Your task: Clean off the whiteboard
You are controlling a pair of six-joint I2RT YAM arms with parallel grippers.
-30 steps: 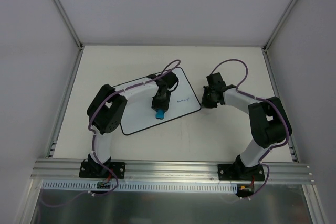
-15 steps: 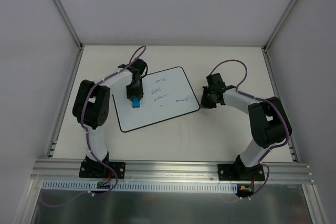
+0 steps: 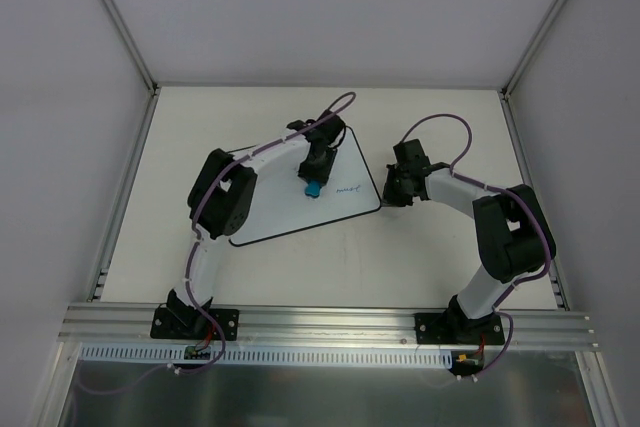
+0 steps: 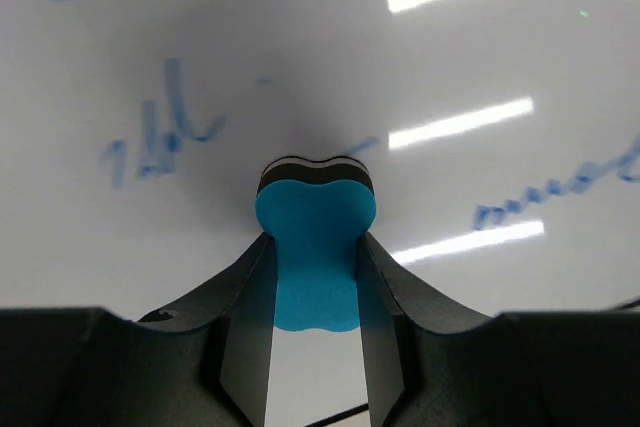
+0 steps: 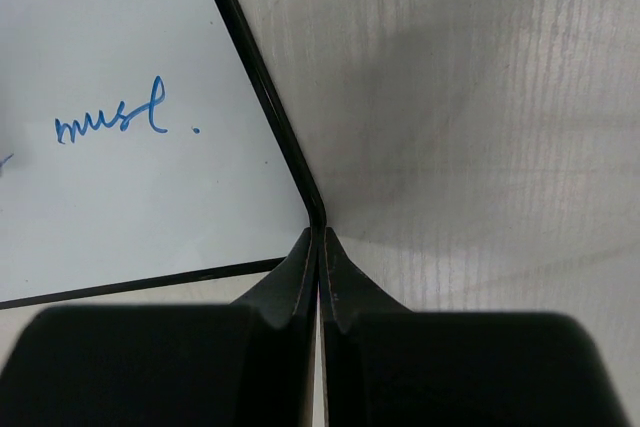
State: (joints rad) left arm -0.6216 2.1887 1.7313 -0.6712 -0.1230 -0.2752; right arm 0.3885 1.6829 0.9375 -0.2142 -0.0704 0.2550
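The whiteboard [image 3: 285, 215] lies flat on the cream table, tilted, with a thin black border. My left gripper [image 3: 313, 187] is over its upper right part, shut on the blue eraser [image 3: 312, 190]. In the left wrist view the eraser [image 4: 316, 237] sits between the fingers [image 4: 240, 327], its dark felt face against the whiteboard [image 4: 300, 37], with blue writing [image 4: 160, 147] left and right of it. My right gripper [image 3: 392, 193] is shut, with its tips at the board's right corner. In the right wrist view the closed tips [image 5: 320, 234] touch the border [image 5: 262, 87], near the blue word [image 5: 110, 122].
The cream tabletop [image 3: 450, 127] surrounds the board, with white walls on three sides. An aluminium rail [image 3: 330, 322] with both arm bases runs along the near edge. The left arm's links [image 3: 225, 202] lie over the board's left half.
My left gripper, with the eraser, swept from the board's middle to its left side, then back to the upper right. The right gripper has stayed at the corner.
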